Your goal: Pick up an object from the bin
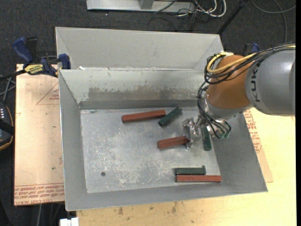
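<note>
Setting: a dark carpeted floor, with loose cables lying beyond the far wall of a grey metal bin.
Bin: open-topped with sloping walls. Its flat floor is scuffed and holds six small bars, all lying apart or in pairs rather than heaped.
Far row: a long red-brown bar lies near the back wall. A short dark green block sits just beside its right end, tilted.
Middle right: a short red-brown block lies almost level, its right end under the tool.
Near edge: a dark green bar and a red-brown bar lie side by side, touching, close to the front wall.
Arm: the grey arm with its orange cover reaches in over the bin's right wall.
Gripper: the gripper is low over the bin floor at the right end of the short red-brown block. Whether they touch cannot be told.
Claw state: cannot be told, wide or narrow, as wires crowd the tip.
Beside the tool: a narrow dark green piece stands just to its right, pointing front to back.
</note>
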Robot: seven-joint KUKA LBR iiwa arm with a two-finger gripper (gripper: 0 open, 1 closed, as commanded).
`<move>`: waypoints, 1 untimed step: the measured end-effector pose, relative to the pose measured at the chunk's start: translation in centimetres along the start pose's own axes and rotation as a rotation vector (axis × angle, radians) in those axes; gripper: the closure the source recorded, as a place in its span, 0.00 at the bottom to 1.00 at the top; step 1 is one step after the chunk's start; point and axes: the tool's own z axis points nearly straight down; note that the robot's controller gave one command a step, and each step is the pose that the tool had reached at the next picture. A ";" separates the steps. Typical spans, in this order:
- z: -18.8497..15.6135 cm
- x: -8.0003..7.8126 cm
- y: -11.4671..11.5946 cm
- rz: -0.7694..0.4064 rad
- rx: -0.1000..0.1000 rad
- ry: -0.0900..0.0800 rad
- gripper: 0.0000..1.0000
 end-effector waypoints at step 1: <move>-13.5 -2.7 0.6 0.039 0.001 -0.003 1.00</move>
